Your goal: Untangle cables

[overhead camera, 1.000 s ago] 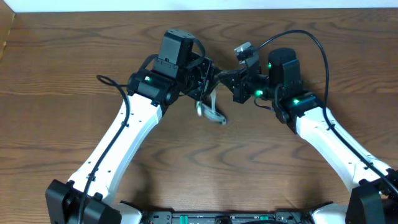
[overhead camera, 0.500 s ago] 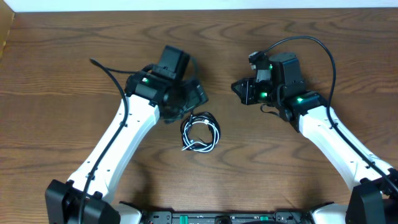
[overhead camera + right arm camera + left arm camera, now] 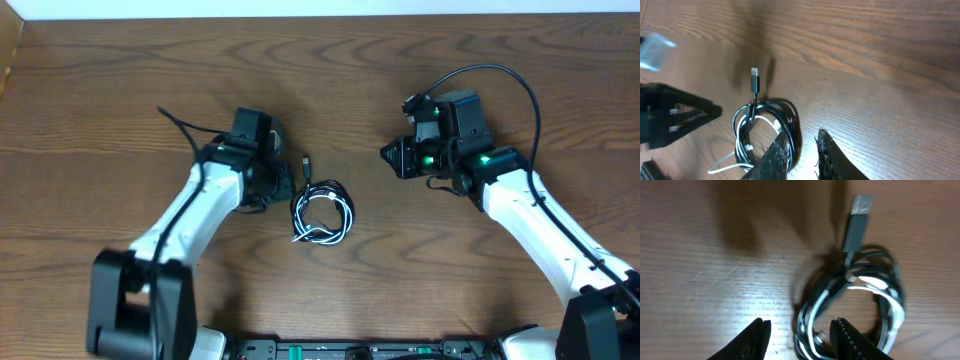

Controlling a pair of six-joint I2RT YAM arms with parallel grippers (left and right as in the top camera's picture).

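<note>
Cables (image 3: 322, 213): black and white coil lying flat near centre of surface (image 3: 120, 80), black plug end (image 3: 306, 165) pointing toward far edge. One second ago coil hung lifted between both pincers; now released, arms drawn apart. Left pincer (image 3: 800, 337) partly parted, just beside coil toward left edge; contact unclear, coil's lower part cut off there. Right pincer (image 3: 802, 150) narrow gap, empty, well apart toward right edge.

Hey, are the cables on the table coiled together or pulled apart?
Coiled together: the black and white cables lie in one small loop on the table, a plug poking out.
</note>
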